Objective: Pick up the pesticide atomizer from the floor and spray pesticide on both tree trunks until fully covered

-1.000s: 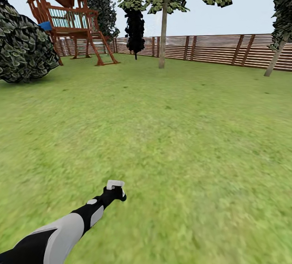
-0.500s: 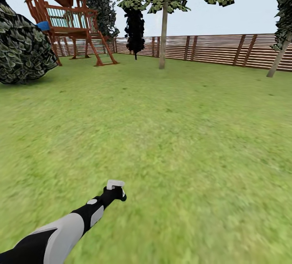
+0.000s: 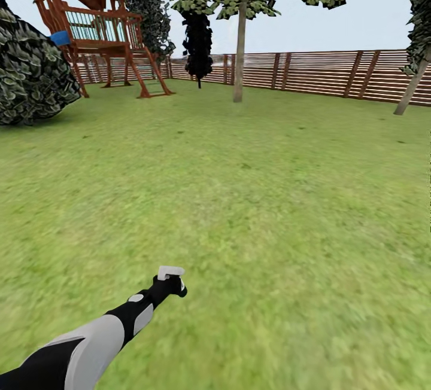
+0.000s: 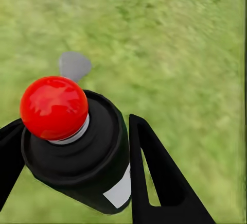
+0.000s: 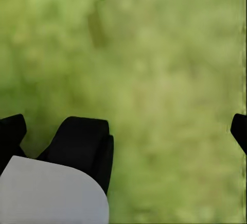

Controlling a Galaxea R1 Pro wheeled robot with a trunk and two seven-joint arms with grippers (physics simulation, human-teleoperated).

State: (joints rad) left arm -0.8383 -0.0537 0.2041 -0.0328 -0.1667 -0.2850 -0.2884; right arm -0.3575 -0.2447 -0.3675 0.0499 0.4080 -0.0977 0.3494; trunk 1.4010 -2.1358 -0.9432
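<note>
Already gripped in the left claw [image 4: 77, 157]: the spray bottle [image 4: 77, 147], fingers clamped on both sides, held low over the grass [image 3: 269, 198]. Right claw: open. Still ahead: reaching the nearest tree trunk [image 3: 239, 55] by the fence [image 3: 335, 73], spraying both trunks.

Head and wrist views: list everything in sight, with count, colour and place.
trees: two, grey-brown trunks, green crowns, far lawn by the fence
fence: one, brown slatted, along the back
playhouse: one, reddish wood, far left
conifers: two, dark, beside the playhouse
bush: one, dark green, left edge
lawn: green
pesticide atomizer: one, black, white label, red knob, between the left jaws
left gripper: black, shut on the atomizer
right gripper: black, over grass, apparently open
</note>
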